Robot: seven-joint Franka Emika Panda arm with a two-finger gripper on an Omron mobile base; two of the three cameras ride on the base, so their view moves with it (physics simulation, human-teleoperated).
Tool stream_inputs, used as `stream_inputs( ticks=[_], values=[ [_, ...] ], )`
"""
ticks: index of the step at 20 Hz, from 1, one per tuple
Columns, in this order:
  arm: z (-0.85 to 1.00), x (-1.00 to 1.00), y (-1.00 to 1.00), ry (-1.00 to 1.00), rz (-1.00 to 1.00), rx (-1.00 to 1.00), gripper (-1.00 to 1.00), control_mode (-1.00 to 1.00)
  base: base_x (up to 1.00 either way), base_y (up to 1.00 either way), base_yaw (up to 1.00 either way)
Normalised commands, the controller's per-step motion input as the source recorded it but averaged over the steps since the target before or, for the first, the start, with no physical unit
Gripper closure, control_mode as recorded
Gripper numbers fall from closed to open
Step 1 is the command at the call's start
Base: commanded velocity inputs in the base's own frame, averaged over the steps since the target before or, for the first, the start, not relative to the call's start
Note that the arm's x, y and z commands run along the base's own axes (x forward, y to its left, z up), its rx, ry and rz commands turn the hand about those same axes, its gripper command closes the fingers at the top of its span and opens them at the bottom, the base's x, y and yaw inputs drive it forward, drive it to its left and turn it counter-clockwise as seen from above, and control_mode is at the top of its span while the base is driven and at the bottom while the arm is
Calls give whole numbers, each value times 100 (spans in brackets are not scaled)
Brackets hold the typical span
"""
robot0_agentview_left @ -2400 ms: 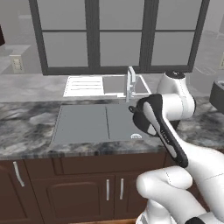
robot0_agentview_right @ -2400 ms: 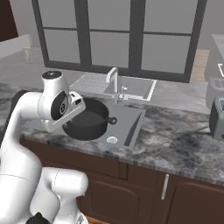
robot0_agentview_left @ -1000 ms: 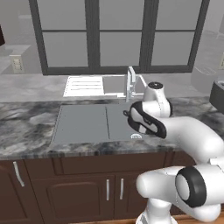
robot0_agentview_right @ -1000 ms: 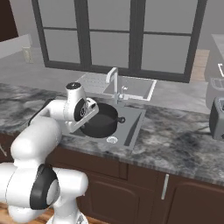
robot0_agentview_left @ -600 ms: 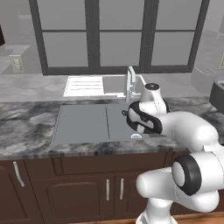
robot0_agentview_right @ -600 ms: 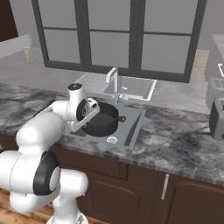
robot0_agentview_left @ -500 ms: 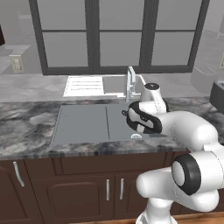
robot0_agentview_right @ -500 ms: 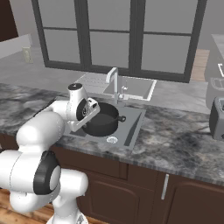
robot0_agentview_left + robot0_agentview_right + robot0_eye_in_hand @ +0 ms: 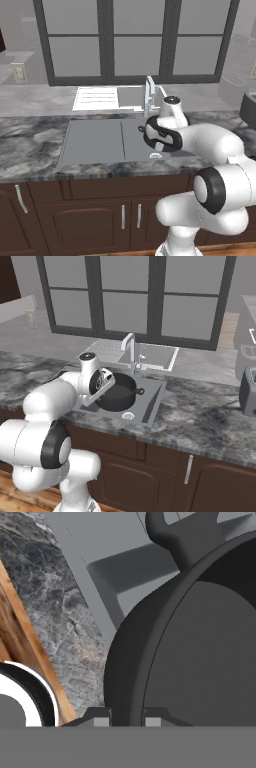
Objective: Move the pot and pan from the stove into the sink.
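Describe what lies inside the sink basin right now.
The pot is held over the sink, with the gripper at its rim. The arm covers the basin's near left part, so what lies there cannot be seen.

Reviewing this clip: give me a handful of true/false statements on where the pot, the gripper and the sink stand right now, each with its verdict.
1. The pot is at the sink basin. True.
2. The gripper has its fingers on either side of the pot's rim. True, as the hand view shows one fingertip outside the wall and one inside.
3. The pot holds a frying pan. False: its inside looks bare in the right base view.
4. The faucet stands in front of the basin, on the cabinet side. False: it rises behind the basin, toward the window.
5. The pot sits on the stone counter right of the sink. False: it is over the basin.
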Motion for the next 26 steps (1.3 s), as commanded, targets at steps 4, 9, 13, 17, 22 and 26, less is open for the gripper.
stream_inputs(
  ticks=[4,9,13,17,22,26],
  values=[
    [-17,28,-1,-2,0,0,100,-100,0,0,0],
    [-18,18,-1,-1,0,0,100,-100,0,0,0],
    [-19,20,-3,0,0,0,100,-100,0,0,0],
    [-19,22,-5,0,0,0,100,-100,0,0,0],
    [-18,24,-6,0,0,0,100,-100,0,0,0],
    [-21,18,-4,0,0,0,100,-100,0,0,0]
  ],
)
